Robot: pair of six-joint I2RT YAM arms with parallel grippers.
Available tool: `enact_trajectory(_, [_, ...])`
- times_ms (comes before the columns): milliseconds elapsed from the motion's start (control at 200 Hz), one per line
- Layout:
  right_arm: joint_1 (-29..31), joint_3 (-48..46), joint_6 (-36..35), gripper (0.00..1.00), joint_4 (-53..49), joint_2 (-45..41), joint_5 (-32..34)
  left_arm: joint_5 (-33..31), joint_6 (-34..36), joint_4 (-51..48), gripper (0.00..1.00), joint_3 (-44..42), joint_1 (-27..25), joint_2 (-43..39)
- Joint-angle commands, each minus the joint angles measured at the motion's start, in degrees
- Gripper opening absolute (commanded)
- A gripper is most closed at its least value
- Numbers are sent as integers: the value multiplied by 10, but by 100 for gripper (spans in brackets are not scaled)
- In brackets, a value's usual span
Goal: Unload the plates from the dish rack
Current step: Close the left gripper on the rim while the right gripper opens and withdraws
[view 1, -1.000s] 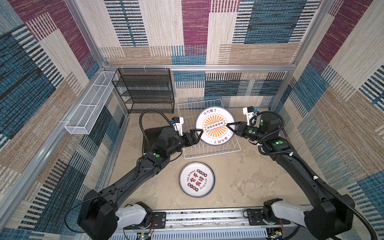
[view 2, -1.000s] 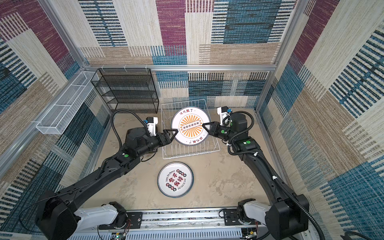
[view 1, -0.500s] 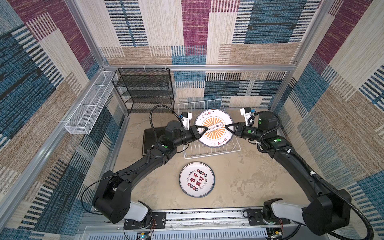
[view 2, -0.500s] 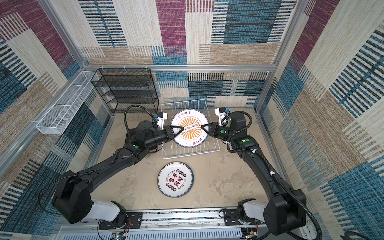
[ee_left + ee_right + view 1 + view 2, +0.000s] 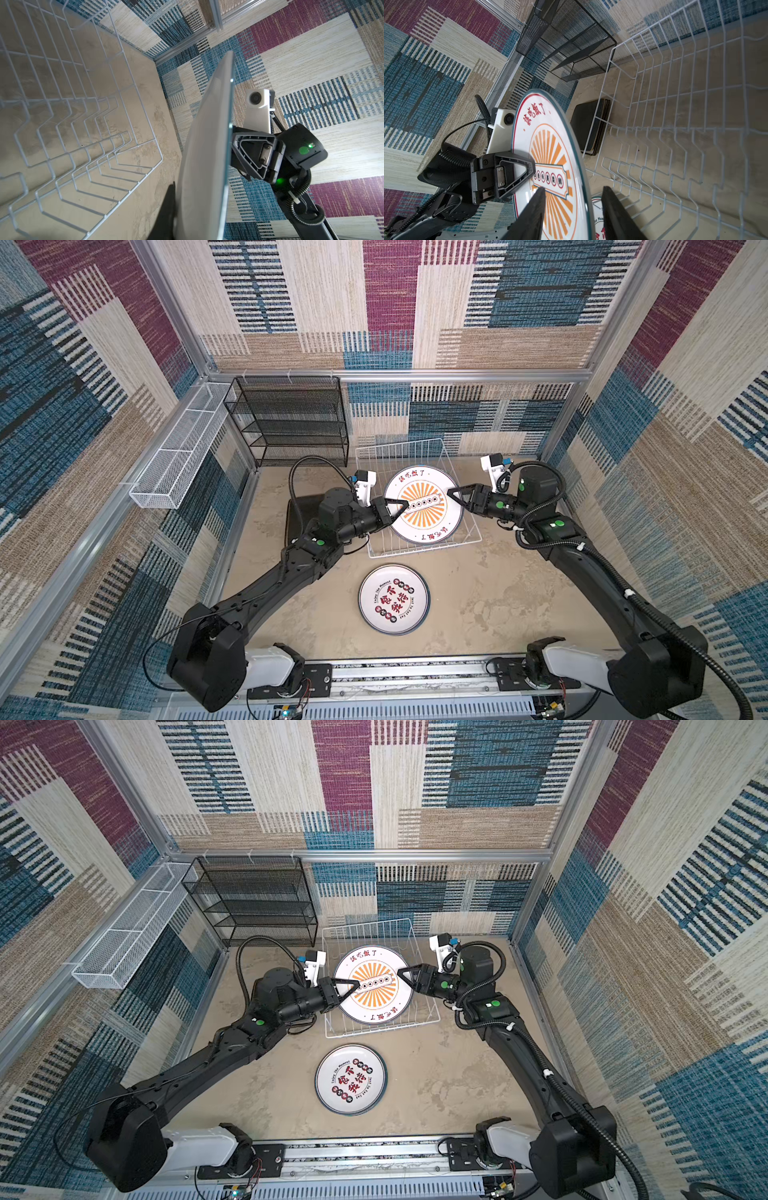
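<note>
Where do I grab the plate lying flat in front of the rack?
The plate lies flat, face up, on the table, so only its rim offers an edge. Probably pinch that rim, one finger inside and one outside, coming down from above.

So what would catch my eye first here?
The orange sunburst plate, held roughly level over the white dish rack: the left claw is clamped on one rim, the right claw open at the opposite rim. Next, a second printed plate lying flat on the table before the rack.
</note>
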Motion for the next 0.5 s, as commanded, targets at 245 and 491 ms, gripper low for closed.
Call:
enact_trajectory(245, [0,-6,-156,81,-12,-69,54,-46,40,-118,0,-32,5,-121])
enact_trajectory(491, [0,-4,-266,99,-71,-98,43,-76,39,-213,0,-85,4,-229])
